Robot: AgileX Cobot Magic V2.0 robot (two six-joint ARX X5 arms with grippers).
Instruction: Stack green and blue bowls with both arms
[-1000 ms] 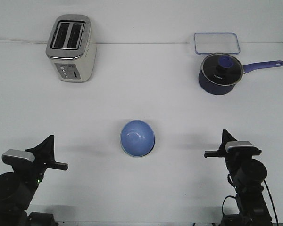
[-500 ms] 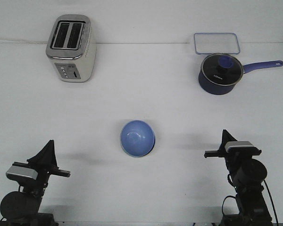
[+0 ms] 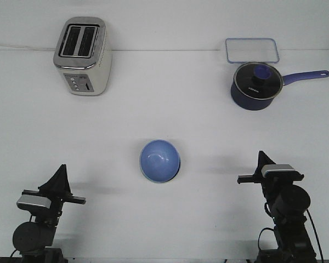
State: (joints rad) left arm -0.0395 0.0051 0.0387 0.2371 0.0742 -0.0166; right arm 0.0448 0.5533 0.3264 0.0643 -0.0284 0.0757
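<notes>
The blue bowl (image 3: 160, 159) stands upright in the middle of the table. A thin pale green edge (image 3: 155, 180) shows under its near rim, so the green bowl seems to sit beneath it, almost wholly hidden. My left gripper (image 3: 61, 171) is low at the near left, well away from the bowls, its fingers drawn to a point with nothing in them. At the near right my right gripper (image 3: 261, 159) stands the same way, fingers together and empty.
A silver toaster (image 3: 81, 56) stands at the far left. A dark navy saucepan (image 3: 256, 86) with glass lid and long handle is at the far right, with a clear rectangular lid (image 3: 251, 50) behind it.
My left arm has drawn back and sunk lower toward the table's near edge. The right arm and the bowls have not moved.
</notes>
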